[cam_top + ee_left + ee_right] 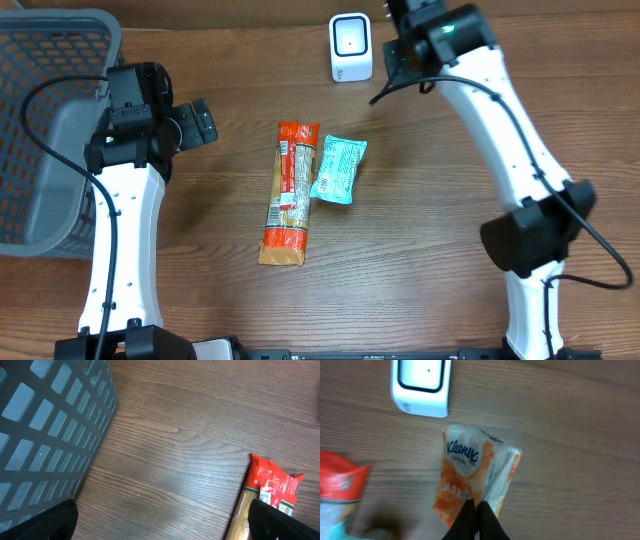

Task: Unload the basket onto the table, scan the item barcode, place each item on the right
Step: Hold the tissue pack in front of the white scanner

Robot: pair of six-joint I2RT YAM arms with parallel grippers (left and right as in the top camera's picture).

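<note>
A basket (60,22) sits at the left edge of the table (420,260). The scanner (351,47) stands at the far side, near the middle. A long packet (290,195) lies in the middle of the table. A small packet (337,170) touches its right side, up by the far end. A tissue pack (475,477) is near the scanner, pinched in the right gripper (476,515). The left gripper (197,124) is between the basket and the long packet.

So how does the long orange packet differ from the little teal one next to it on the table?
The orange packet is long and narrow; the teal packet is short and far smaller. The orange packet lies nearly straight up the overhead view, the teal packet slightly tilted beside its upper half. Both lie flat on the table, unheld.
</note>
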